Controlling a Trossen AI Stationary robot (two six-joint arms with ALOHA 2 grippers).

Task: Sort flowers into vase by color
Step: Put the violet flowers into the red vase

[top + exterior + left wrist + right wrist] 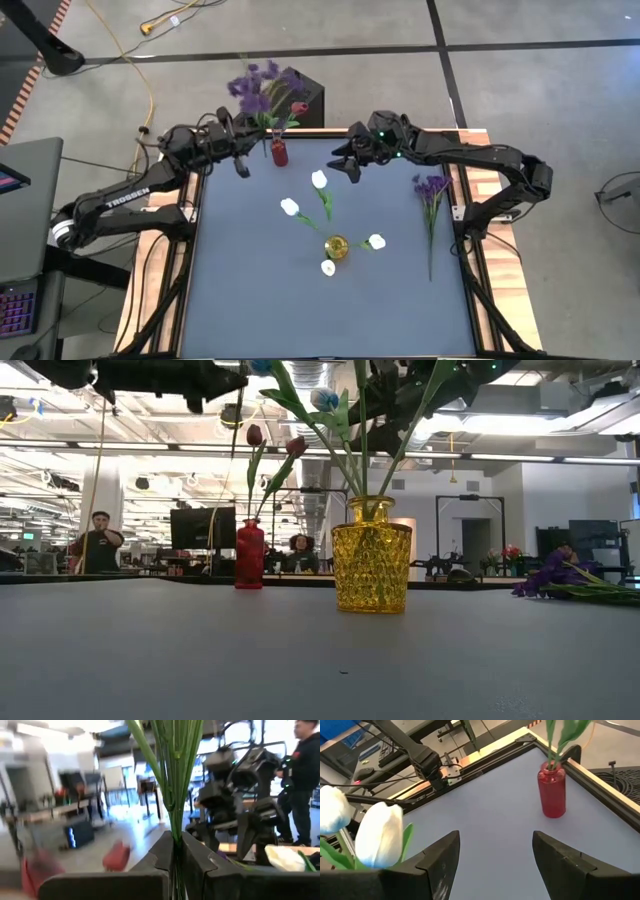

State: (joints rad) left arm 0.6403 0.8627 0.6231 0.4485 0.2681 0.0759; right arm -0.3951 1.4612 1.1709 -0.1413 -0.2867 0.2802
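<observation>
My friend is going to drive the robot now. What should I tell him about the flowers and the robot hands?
Left gripper: jaws shut on the purple sprigs, held up at the table's far edge beside the red vase.
Right gripper: jaws open, empty, hovering at the far edge.
Done: a dark red tulip is in the red vase; the white tulips stand in the yellow vase mid-table.
Left: the held purple bunch needs a place, and another purple bunch lies on the table by the right edge. No third vase is in view.
</observation>
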